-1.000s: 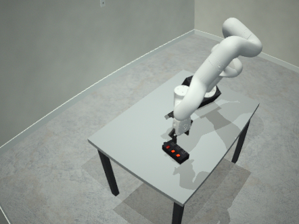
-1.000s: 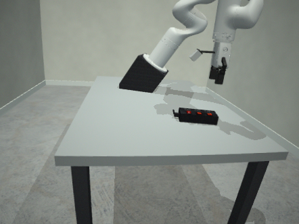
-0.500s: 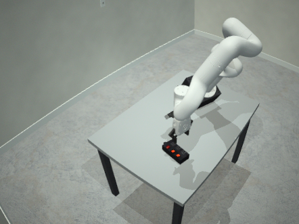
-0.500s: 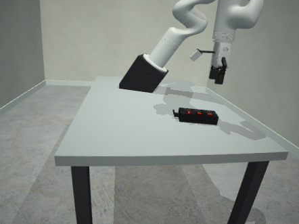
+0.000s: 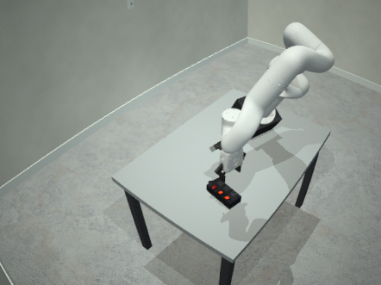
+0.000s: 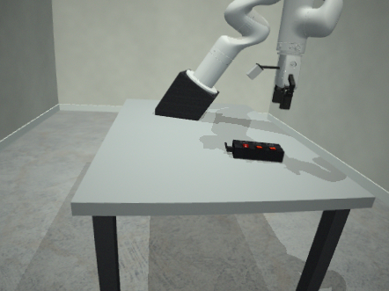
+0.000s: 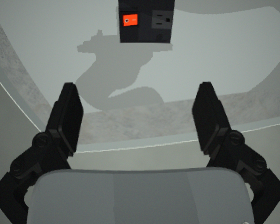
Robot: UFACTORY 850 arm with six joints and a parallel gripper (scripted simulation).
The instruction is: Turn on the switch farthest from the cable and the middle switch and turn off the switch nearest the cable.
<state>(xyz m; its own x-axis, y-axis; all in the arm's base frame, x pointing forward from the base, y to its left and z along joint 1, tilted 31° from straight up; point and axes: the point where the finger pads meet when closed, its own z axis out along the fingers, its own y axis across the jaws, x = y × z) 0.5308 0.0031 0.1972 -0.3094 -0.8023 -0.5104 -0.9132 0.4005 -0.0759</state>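
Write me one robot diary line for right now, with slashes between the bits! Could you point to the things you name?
gripper (image 5: 229, 177) (image 6: 284, 98) (image 7: 137, 95): open, raised, holding nothing / power strip (image 5: 223, 198) (image 6: 258, 155) (image 7: 145, 34): flat on table (image 5: 172, 174) (image 6: 176, 173) (image 7: 45, 45) / switches: three, red-orange

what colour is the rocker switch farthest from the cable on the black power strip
Orange-red; wrist view.

Glossy white rounded arm (image 5: 276, 81) (image 6: 246, 17); black wedge base (image 5: 277, 120) (image 6: 180, 98); black fingers (image 5: 231, 172) (image 6: 283, 98).

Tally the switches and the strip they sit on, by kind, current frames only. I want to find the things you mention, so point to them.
Power strip (image 5: 233, 202) (image 6: 260, 156) (image 7: 146, 33): 1
Red-orange switches: 3
Total: 4
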